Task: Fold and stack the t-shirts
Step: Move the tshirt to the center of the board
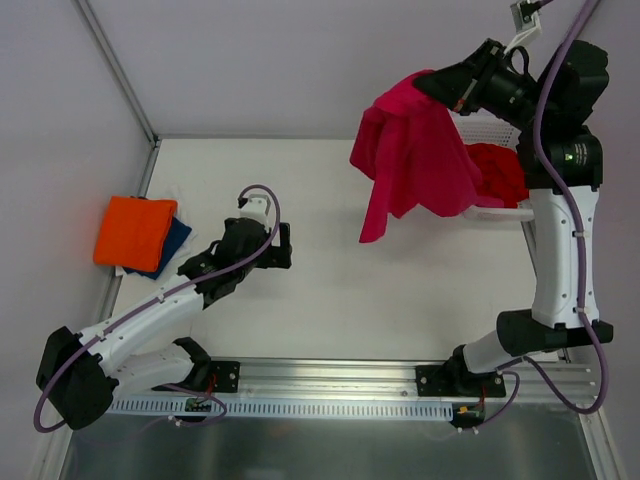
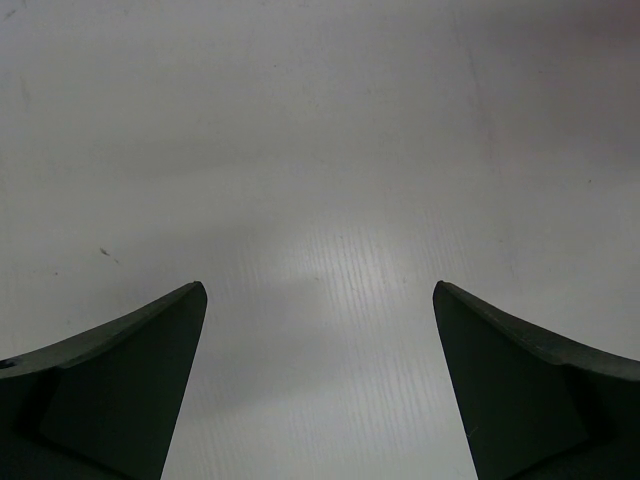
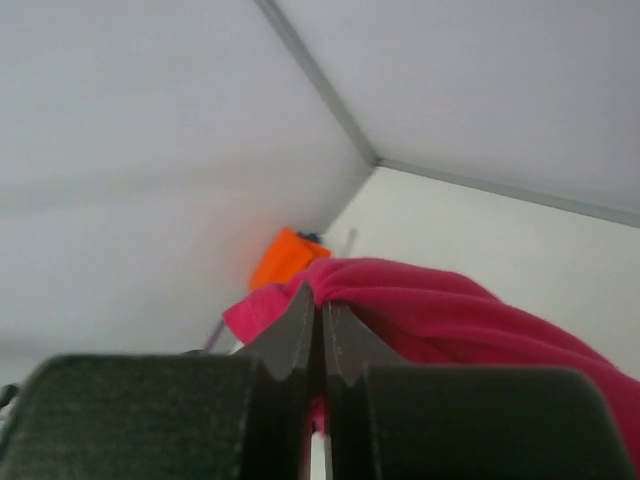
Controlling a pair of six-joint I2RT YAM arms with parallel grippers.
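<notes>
the right hand [image 1: 447,88] is clamped on a bunched edge of the soft crimson-pink t-shirt [image 1: 415,160], which hangs limp and creased, long axis downward, over the counter's [image 1: 400,290] far right corner. the left hand [image 1: 256,206], fingers spread apart, holds nothing, toward the left edge.

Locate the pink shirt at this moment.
In the top view the pink shirt hangs in the air at the far right, pinched by the right gripper, just left of the basket holding a red shirt.
</notes>
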